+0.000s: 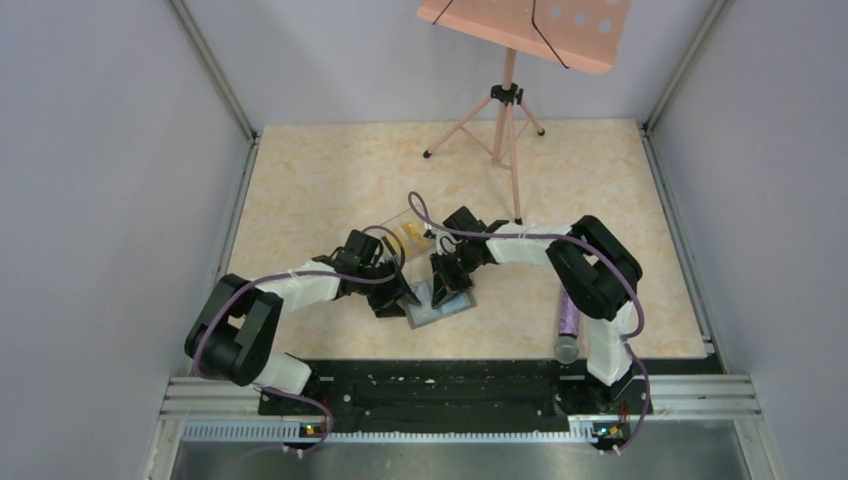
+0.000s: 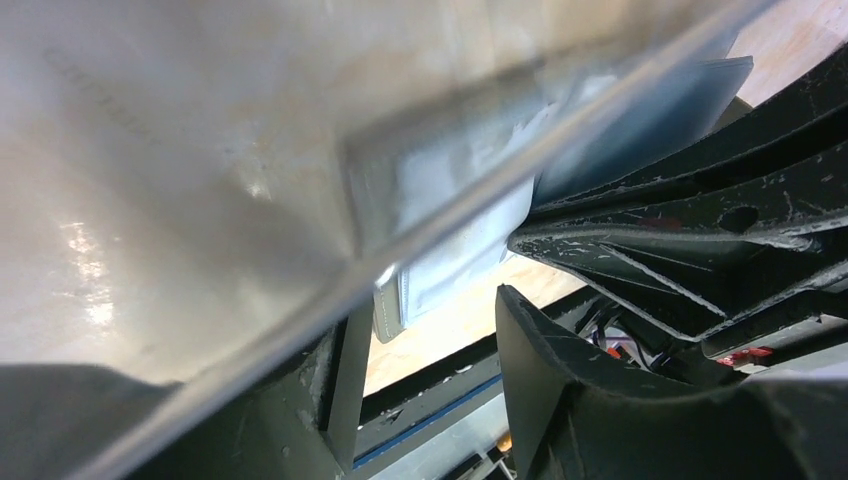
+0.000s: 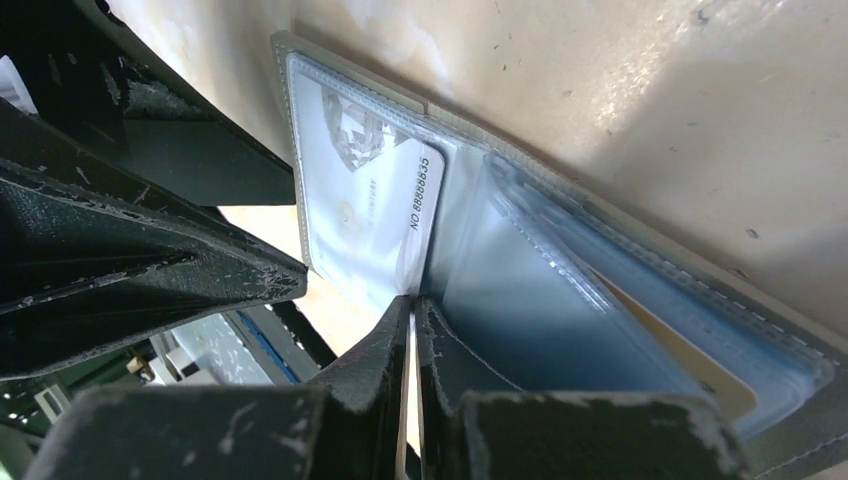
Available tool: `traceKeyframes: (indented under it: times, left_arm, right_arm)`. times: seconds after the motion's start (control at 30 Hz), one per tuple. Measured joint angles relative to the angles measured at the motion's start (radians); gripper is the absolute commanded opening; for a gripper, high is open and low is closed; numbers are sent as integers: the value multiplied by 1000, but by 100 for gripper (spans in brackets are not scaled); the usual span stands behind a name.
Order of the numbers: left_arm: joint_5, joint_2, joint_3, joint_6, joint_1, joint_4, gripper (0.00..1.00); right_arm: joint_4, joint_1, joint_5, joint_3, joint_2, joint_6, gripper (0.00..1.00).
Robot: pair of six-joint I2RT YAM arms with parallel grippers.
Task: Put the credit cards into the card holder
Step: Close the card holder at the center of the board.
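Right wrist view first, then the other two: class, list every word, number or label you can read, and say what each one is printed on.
"NO 88888835": printed along the edge of the whitish card in the card holder, right wrist view.
Fainter small print on the face of the same card: too small to read.
Top external view: no text readable.
Left wrist view: no text readable.

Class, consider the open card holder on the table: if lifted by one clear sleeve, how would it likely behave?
The card holder would probably flop and sag: its clear sleeves fan and bow. It looks thin, so likely light. The glossy sleeves may be slippery, and the white card could slide out.
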Motion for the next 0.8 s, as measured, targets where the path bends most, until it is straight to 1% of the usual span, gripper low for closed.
traceKeyframes:
  times: [0.23,0.43,0.5,0.63,0.73,0.8]
  left_arm:
    - [-27,-22,0,27,0,-35,47]
    - [-48,-61,25,50,0,-88,47]
    - [-53,-77,45,62,0,-97,50]
    - [-91,-105,95,87,-4,-137,59]
    - [-125,-111,111,104,-6,-158,62]
    - [-137,-108,106,114,-4,-168,62]
  right_arm:
    - [38,-2,-41,-13,10,28,5]
    - [137,-14,-112,-68,10,109,12]
    - [147,-18,-120,-72,10,123,16]
    - [148,-18,-122,-71,5,122,28]
    - [137,-15,-117,-66,-9,113,34]
    - [127,-14,-109,-61,-24,106,35]
